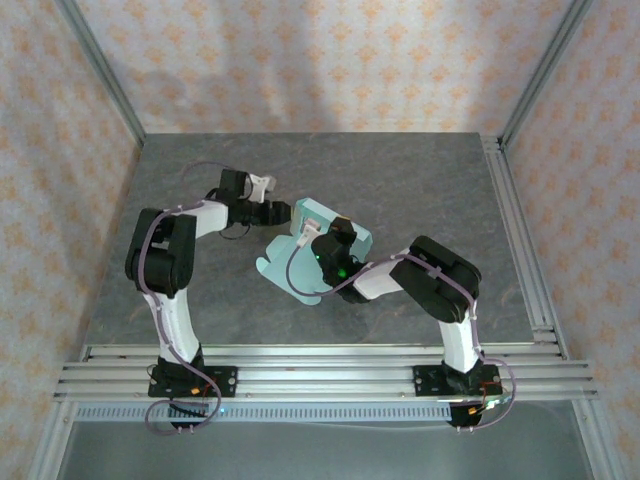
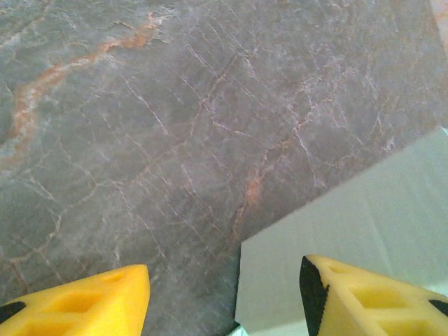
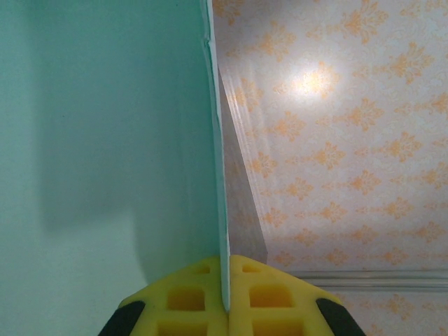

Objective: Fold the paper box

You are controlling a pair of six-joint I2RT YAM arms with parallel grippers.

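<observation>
The paper box (image 1: 300, 262) is a pale mint card sheet with rounded flaps, lying partly folded at the middle of the table. My right gripper (image 1: 318, 246) is over its centre and is shut on an upright panel of the card (image 3: 112, 140), whose thin edge runs between the yellow fingers (image 3: 189, 297). My left gripper (image 1: 284, 212) sits at the sheet's far left edge. Its yellow fingers (image 2: 84, 304) stand apart, with a grey-looking corner of the card (image 2: 350, 224) lying between them and nothing pinched.
The grey marbled table (image 1: 420, 190) is bounded by an aluminium frame rail (image 1: 520, 240) on the right and patterned walls behind. Both arm bases are bolted to rails (image 1: 320, 365) at the near edge.
</observation>
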